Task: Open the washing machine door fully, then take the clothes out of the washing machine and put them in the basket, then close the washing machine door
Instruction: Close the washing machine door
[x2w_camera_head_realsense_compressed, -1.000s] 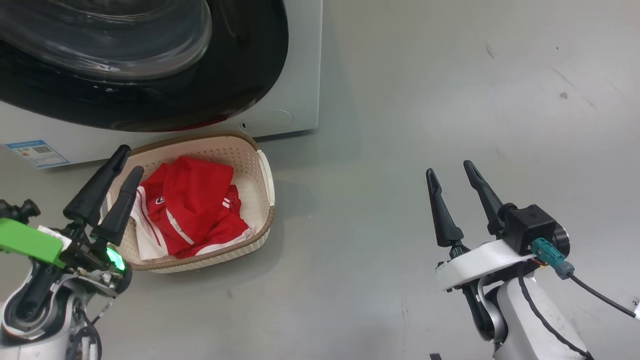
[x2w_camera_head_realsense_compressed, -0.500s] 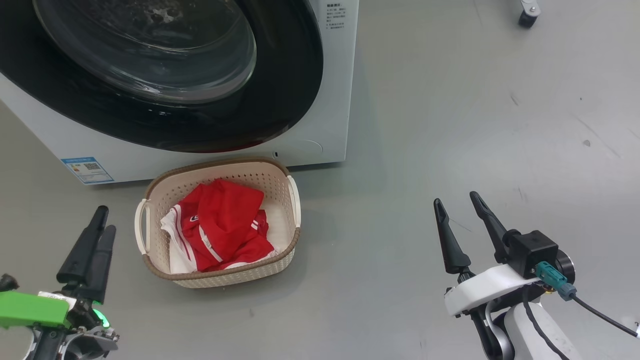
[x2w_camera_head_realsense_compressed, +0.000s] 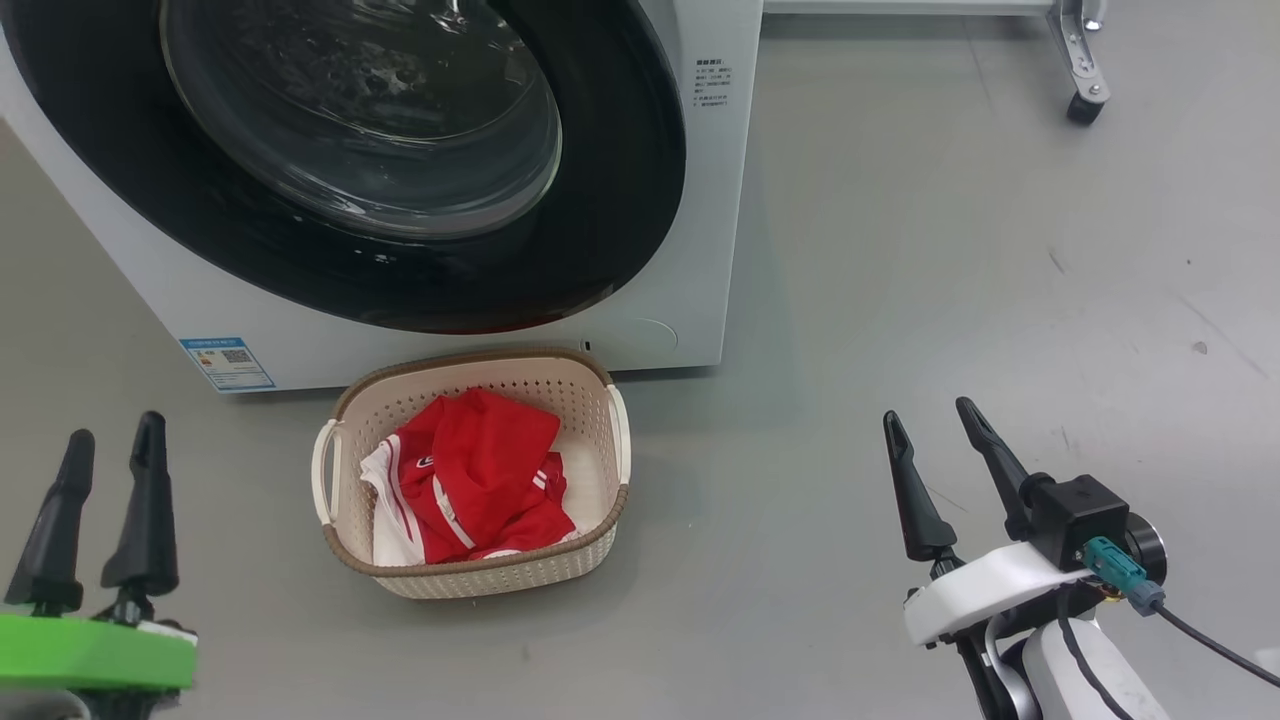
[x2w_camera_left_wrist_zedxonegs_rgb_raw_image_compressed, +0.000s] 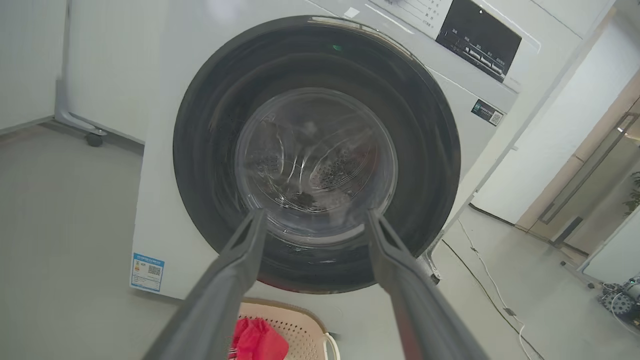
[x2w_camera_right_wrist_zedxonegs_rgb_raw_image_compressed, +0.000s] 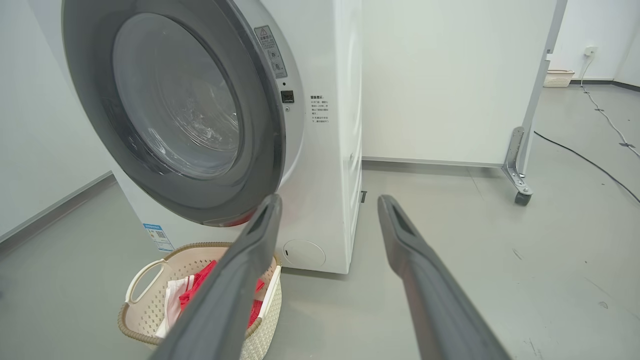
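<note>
Basket (x2w_camera_head_realsense_compressed: 480, 582) — lengthwise along washer (x2w_camera_head_realsense_compressed: 705, 250) front

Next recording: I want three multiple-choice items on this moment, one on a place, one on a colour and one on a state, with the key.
1. Where do the bright red fabric clothes lie?
A. inside the drum
B. in the cream perforated plastic basket
C. on the bare floor

2. What colour is the label sticker low on the big white washing machine?
A. yellow
B. blue
C. red

3. How is the right gripper?
A. shut on a garment
B. shut on a basket handle
C. open and empty

Key:
1 B, the red fabric sits within the basket walls.
2 B, the sticker shows blue.
3 C, its fingers stand apart with nothing between them.
</note>
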